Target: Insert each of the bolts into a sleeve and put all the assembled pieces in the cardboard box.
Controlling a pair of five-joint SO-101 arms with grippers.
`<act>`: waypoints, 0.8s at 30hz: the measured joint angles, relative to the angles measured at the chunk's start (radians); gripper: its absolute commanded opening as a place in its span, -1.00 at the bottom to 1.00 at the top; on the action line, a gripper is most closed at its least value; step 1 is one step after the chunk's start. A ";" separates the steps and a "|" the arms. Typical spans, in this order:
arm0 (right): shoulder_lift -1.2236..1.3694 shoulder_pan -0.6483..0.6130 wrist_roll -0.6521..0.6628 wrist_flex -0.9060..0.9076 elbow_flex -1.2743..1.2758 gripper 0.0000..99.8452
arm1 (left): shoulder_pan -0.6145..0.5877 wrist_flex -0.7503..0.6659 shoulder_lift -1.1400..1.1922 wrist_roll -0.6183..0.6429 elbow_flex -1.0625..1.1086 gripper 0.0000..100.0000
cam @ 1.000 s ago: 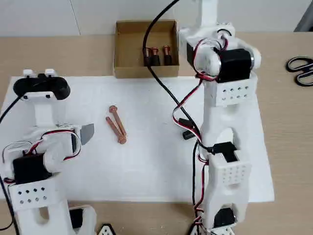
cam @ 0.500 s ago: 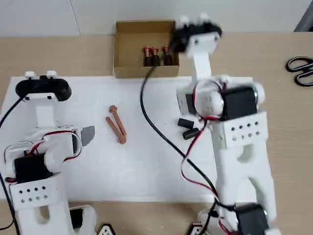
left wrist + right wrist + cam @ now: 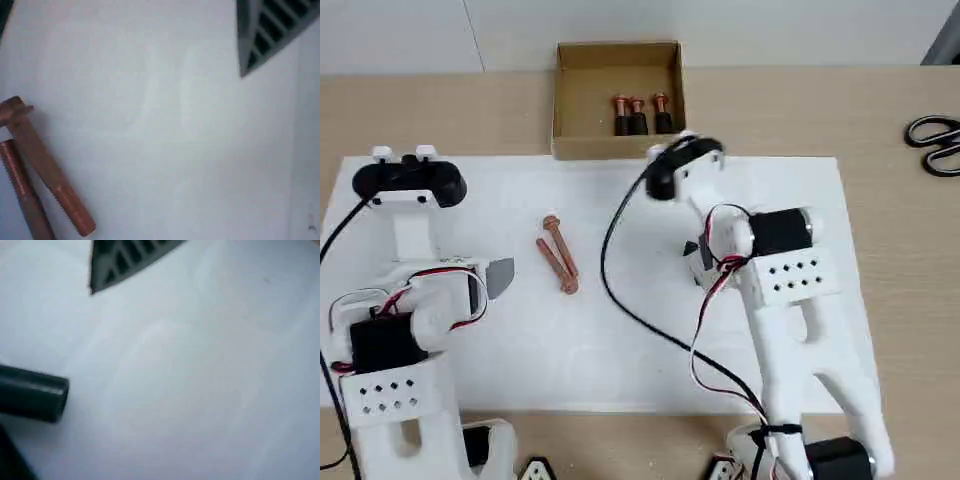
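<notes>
Right tool (its width I cannot tell) hangs near a black sleeve.

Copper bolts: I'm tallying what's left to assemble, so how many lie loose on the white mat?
2. One copper-coloured metal bolt lies beside the other on the white mat, between the arms; the right arm may hide more.

Bright, even light falls from above over the white paper sheet, which shows no hard glare. Shadows are soft and faint. The brown cardboard box is shaded along its inner walls. The copper-coloured threaded bolts and the black cylindrical sleeve cast dim, diffuse shadows.
</notes>
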 measured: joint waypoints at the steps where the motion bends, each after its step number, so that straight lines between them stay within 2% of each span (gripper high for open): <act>1: 0.000 0.005 0.046 -0.005 0.002 -0.42 | 0.000 0.000 0.000 0.000 0.000 -0.41; 5: 0.018 0.000 0.247 -0.005 0.003 -0.42 | 0.000 0.000 0.000 0.000 0.000 -0.41; 8: 0.083 0.000 0.324 -0.012 0.003 -0.42 | 0.000 0.000 0.000 0.000 0.000 -0.41; 17: 0.385 -0.005 0.282 -0.129 -0.129 -0.42 | 0.000 0.000 0.000 0.012 0.003 -0.41; 24: 0.608 -0.009 0.261 -0.143 -0.279 -0.42 | 0.000 0.000 0.000 0.034 0.003 -0.41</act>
